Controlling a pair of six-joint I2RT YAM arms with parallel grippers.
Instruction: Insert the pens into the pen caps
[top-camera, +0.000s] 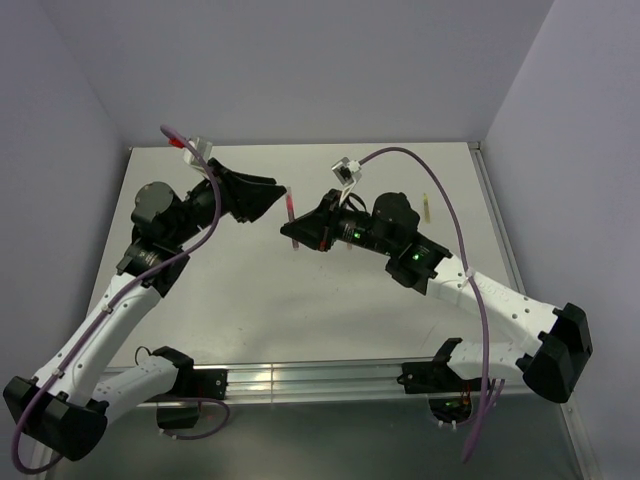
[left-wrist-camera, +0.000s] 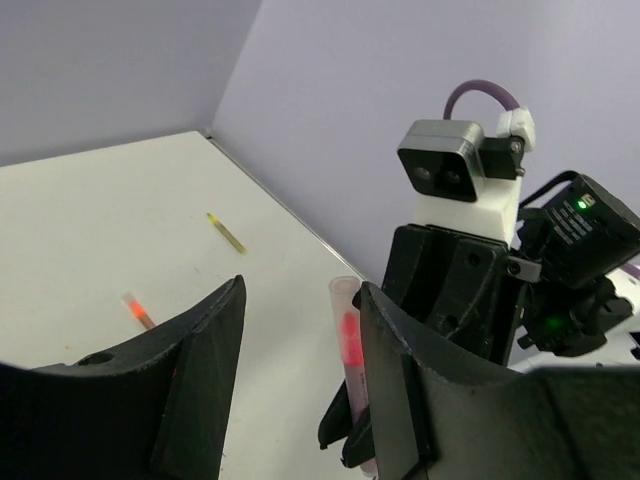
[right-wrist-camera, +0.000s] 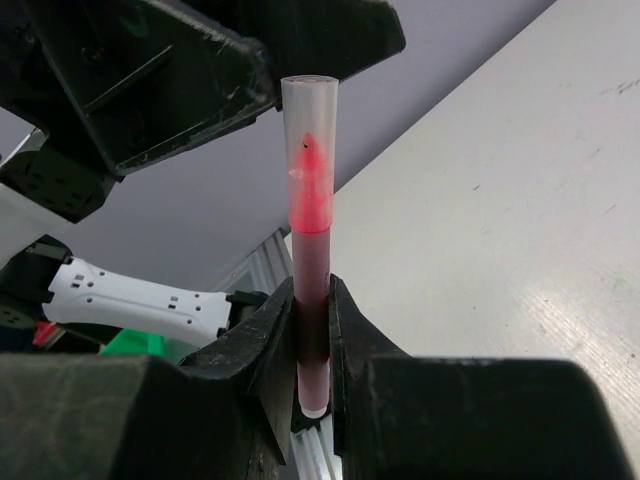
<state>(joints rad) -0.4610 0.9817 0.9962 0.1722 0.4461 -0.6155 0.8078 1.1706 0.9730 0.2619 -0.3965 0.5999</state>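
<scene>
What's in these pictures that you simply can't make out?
- Pen, top view: middle covered by the right gripper clamping it.
- Yellow-green stick, top view: too small to tell pen from cap.
- Reddish stub, left wrist view: blurred, nature unclear.

The pen cap (right-wrist-camera: 309, 110) was frosted translucent plastic, the pen (right-wrist-camera: 311, 280) smooth and glossy, the right gripper (right-wrist-camera: 312, 320) matt black plastic, the table (top-camera: 300, 310) matt.

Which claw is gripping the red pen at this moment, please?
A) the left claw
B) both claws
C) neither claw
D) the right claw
D: the right claw pinches the barrel of the red pen between its fingers, while the left claw stands open near the cap.
</scene>
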